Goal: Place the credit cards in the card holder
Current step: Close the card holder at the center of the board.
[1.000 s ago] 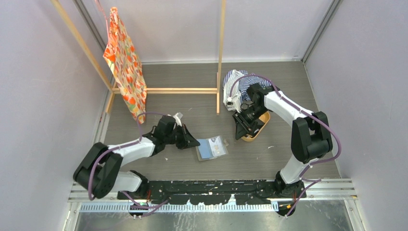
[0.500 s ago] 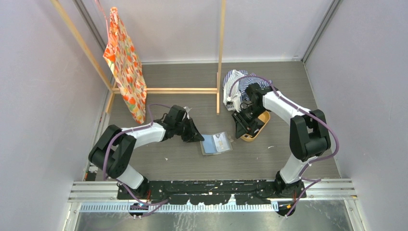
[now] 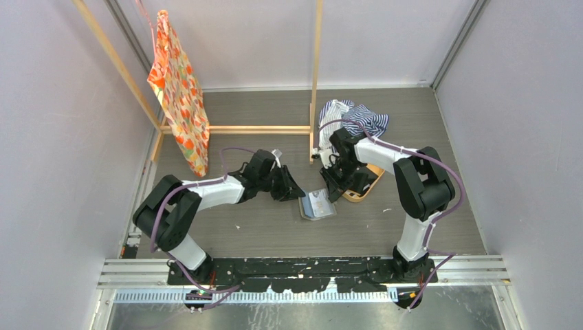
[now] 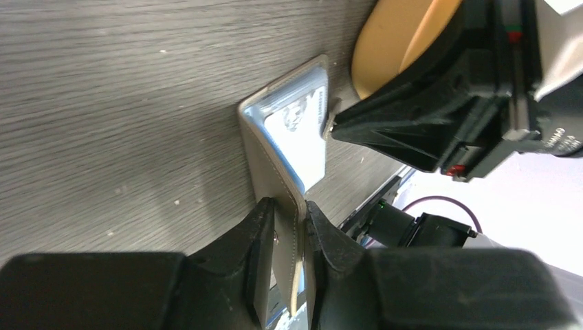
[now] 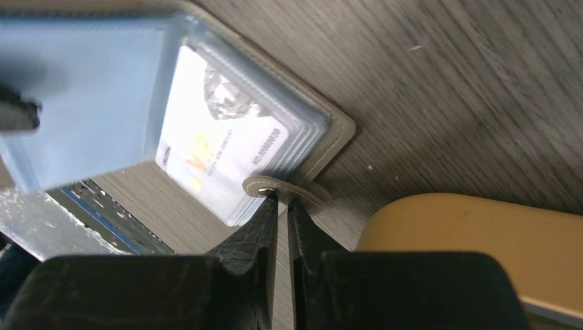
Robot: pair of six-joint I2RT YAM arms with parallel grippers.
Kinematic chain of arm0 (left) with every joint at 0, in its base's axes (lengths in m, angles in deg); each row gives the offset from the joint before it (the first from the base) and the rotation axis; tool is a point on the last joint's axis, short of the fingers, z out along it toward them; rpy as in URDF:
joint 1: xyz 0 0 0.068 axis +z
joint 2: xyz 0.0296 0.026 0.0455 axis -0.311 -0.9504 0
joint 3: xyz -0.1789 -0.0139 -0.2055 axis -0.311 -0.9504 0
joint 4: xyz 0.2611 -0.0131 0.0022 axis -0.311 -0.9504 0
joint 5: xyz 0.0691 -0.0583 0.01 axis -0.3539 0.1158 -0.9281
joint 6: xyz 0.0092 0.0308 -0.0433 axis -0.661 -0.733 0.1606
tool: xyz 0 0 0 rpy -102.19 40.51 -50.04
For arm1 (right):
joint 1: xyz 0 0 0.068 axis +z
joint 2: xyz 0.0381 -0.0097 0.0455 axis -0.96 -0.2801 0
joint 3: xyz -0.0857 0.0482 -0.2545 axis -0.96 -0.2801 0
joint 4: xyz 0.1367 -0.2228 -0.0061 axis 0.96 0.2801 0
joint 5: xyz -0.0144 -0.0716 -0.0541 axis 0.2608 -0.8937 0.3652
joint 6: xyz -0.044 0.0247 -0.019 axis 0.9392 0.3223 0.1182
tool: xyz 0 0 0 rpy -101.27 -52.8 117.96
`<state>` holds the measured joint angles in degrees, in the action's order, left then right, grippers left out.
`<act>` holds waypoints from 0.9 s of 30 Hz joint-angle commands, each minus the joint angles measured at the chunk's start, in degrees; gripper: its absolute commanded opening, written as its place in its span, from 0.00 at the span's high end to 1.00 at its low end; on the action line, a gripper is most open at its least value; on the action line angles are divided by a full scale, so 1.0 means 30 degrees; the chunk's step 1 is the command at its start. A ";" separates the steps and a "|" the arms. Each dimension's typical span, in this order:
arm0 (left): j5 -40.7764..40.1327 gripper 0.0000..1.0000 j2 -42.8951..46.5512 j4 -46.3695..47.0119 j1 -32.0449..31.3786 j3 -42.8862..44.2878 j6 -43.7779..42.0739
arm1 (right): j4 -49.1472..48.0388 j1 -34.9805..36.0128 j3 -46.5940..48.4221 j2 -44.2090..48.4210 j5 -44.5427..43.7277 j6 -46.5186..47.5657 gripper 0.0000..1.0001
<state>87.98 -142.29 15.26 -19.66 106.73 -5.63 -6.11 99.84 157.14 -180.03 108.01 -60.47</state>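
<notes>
- Table (image 3: 261, 234): the wallet (image 3: 317, 206) lies open near the middle, between the two grippers and just beside the tray (image 5: 481, 234).
- Tray: the inside is mostly hidden behind the right arm. No loose card can be made out in any view.
- Wallet: the clear sleeves face up. One white card (image 5: 220, 148) sits in a sleeve on the tab side.
- Left gripper (image 4: 290, 206): the jaws stand a narrow gap apart, straddling the cover opposite the tab. Whether this is a firm pinch or loose contact cannot be told.
- Right gripper (image 5: 282, 199): the jaws are almost closed, with the tips at the tab (image 5: 302, 191). Whether the tab is pinched cannot be told.
- Step in hand, as judged: folding the wallet shut. Neither gripper carries a card.
- Next move, as judged: fold the lifted cover over towards the tab side. Then close the wallet with the tab.
</notes>
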 commanded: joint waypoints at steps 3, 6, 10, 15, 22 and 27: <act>0.0550 0.70 -0.1607 0.3883 -0.1357 0.1123 0.1524 | -0.0753 -0.0020 0.0245 -0.0606 -0.0666 -0.1355 0.84; 0.0737 0.64 -0.2728 0.4868 -0.1938 0.1520 0.1878 | -0.0644 -0.0054 0.0340 -0.0516 -0.0504 -0.1199 0.83; 0.0625 0.59 -0.3731 0.5262 -0.2228 0.1891 0.1987 | -0.0321 -0.0267 0.0478 -0.0319 -0.0111 -0.0860 0.81; 0.0374 0.59 -0.4242 0.4829 -0.2231 0.2113 0.1489 | 0.0208 -0.0623 0.0747 0.0310 0.0300 -0.0229 0.77; -0.0310 0.56 -0.3757 0.5210 -0.2231 0.1674 0.0392 | 0.0686 -0.1531 0.0373 0.2938 0.1584 0.1285 0.60; -0.0019 0.50 -0.4067 0.7269 -0.2231 0.1039 0.0517 | 0.0566 -0.1484 0.0108 0.3053 0.1828 0.1618 0.55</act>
<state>88.00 -154.15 31.15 -26.11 111.24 -2.55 -4.36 94.92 157.64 -171.96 111.37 -57.96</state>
